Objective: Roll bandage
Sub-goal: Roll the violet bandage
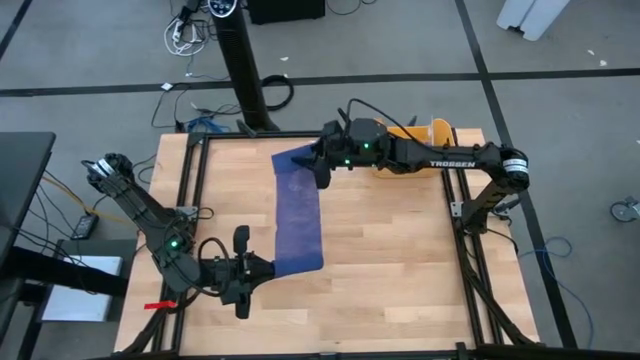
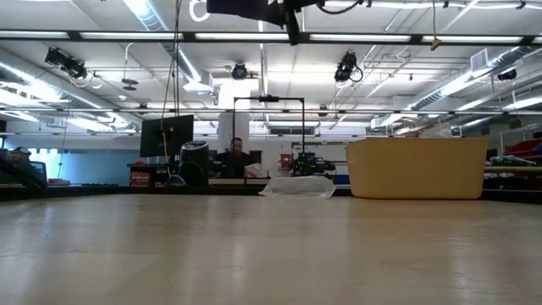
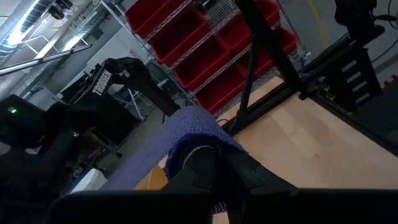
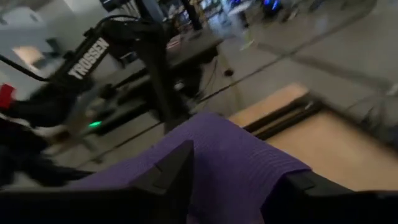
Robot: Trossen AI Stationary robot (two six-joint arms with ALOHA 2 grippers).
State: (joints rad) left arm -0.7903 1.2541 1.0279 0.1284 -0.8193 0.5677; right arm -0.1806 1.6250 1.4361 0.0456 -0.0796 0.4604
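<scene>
Bandage (image 1: 298, 212) between both claws

My left arm is folded low at the near-left corner of the table, forearm reaching inward, left gripper (image 1: 262, 269) with fingers (image 3: 205, 171) clamped together on the near end of the bandage (image 1: 298, 215). My right arm stretches in from the far-right side, wrist level, right gripper (image 1: 318, 160) at the bandage's far end, fingers (image 4: 171, 171) spread apart on either side of the cloth.
</scene>
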